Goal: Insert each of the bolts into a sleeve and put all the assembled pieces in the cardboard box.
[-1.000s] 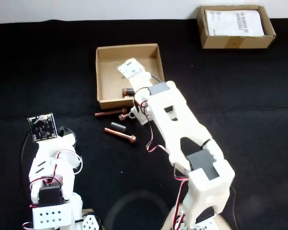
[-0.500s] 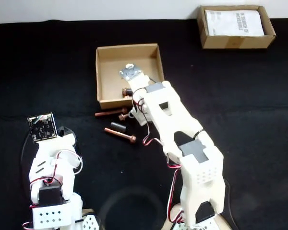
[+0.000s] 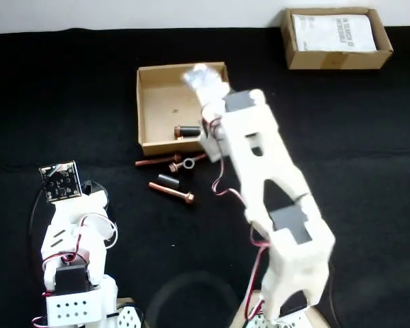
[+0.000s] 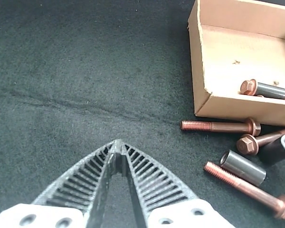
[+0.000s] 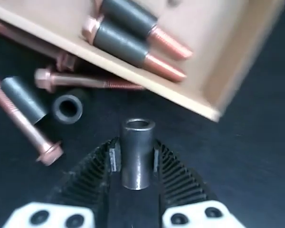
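Pinched between the ribbed fingers of the right gripper (image 5: 136, 148): a dark sleeve (image 5: 137, 159), its open end standing out past the fingertips, seemingly above the black cloth just outside the near wall of the cardboard box (image 3: 157, 96). In the box, two sleeved bolts (image 5: 123, 42) side by side. On the cloth near that wall, three loose bolts (image 4: 221, 126) and two spare sleeves (image 4: 243, 167). Left gripper (image 4: 118, 145) pressed together on nothing, at the near left.
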`<action>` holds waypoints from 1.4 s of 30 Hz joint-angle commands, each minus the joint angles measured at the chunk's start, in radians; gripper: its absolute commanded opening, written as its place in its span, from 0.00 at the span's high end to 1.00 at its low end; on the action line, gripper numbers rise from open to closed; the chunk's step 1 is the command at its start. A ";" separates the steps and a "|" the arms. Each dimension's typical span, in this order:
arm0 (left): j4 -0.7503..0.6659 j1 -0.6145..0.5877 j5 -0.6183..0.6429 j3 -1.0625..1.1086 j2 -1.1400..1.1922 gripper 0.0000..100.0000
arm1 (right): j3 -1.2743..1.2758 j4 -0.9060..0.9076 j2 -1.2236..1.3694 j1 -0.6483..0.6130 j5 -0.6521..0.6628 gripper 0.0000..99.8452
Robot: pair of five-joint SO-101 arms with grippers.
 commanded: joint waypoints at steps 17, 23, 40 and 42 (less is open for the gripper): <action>0.173 0.122 -0.005 0.016 -0.005 0.99 | -0.117 0.369 -0.906 0.139 -0.006 0.99; 0.238 0.122 -0.006 0.016 -0.007 0.99 | 0.088 0.366 -1.230 0.398 -0.006 0.99; 0.258 0.177 -0.322 -0.469 0.380 0.99 | 1.210 -0.321 -1.986 1.271 0.002 0.99; 0.311 0.223 -0.322 -0.624 0.593 0.99 | 1.287 -0.395 -2.041 1.323 0.002 0.99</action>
